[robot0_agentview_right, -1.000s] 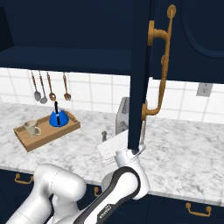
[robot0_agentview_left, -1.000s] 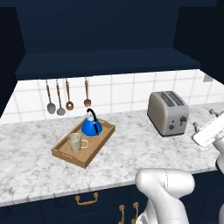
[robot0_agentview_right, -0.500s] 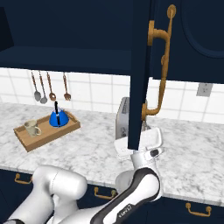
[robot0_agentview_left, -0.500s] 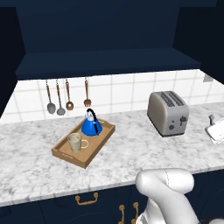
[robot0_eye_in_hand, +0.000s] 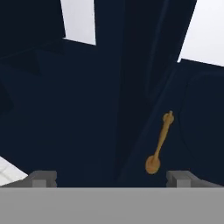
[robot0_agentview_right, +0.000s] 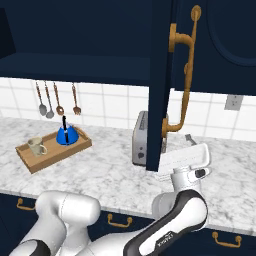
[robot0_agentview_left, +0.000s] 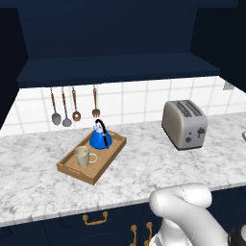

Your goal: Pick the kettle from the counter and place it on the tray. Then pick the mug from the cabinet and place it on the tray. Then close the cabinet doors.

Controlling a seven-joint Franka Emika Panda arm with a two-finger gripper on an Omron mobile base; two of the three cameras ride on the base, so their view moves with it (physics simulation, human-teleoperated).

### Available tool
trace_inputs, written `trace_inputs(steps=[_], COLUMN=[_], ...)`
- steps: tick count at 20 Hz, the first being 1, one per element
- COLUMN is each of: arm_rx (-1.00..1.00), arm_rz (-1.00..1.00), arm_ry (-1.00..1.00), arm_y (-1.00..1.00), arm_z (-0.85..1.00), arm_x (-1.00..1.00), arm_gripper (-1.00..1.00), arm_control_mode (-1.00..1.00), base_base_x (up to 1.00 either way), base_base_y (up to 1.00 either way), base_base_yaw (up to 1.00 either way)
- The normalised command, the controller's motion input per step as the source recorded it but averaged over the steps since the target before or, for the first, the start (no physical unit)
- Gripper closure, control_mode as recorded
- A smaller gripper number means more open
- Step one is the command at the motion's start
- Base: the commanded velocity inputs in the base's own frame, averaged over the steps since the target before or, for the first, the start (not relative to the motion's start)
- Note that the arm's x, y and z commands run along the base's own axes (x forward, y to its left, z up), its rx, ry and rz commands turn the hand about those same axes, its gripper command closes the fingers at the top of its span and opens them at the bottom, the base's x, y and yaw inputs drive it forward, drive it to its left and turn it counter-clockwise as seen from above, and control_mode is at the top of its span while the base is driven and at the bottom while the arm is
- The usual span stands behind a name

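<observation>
The blue kettle (robot0_agentview_left: 101, 138) (robot0_agentview_right: 65, 134) and the beige mug (robot0_agentview_left: 82, 156) (robot0_agentview_right: 35, 146) both stand on the wooden tray (robot0_agentview_left: 111, 154) (robot0_agentview_right: 54, 152) on the counter (robot0_agentview_left: 144, 168) (robot0_agentview_right: 110, 172). The cabinet (robot0_agentview_left: 110, 43) above is open and its navy shelf is bare. Its right door (robot0_agentview_right: 159, 90) stands out edge-on, with a curved brass handle (robot0_agentview_right: 183, 82) (robot0_eye_in_hand: 159, 145). My gripper (robot0_agentview_right: 185, 150) (robot0_eye_in_hand: 111, 179) is open and empty just below that door's lower edge, pointing up at it. Both fingertips (robot0_eye_in_hand: 43, 178) stand wide apart.
A silver toaster (robot0_agentview_left: 185, 124) (robot0_agentview_right: 140, 145) sits on the counter right of the tray, partly behind the open door in the right base view. Utensils (robot0_agentview_left: 72, 105) hang on the tiled wall. Navy drawers with brass pulls (robot0_agentview_right: 119, 220) run below.
My hand has swung right and upward, leaving the left base view and coming up under the open right door. Kettle, mug and tray have not moved.
</observation>
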Motion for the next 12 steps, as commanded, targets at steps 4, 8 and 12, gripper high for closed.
trace_inputs(steps=[4, 8, 12], arm_rx=[-0.05, -0.21, -0.34], arm_rz=[-0.03, 0.0, 0.0], arm_ry=[-0.01, -0.1, -0.18], arm_y=[-0.29, -0.02, 0.06], arm_z=[0.49, 0.57, 0.56], arm_x=[-0.04, -0.08, -0.09], arm_gripper=[-1.0, -1.0, -1.0], arm_control_mode=[-1.0, -1.0, -1.0], base_base_x=[0.0, 0.0, 0.0], base_base_y=[0.0, 0.0, 0.0], base_base_yaw=[0.0, 0.0, 0.0])
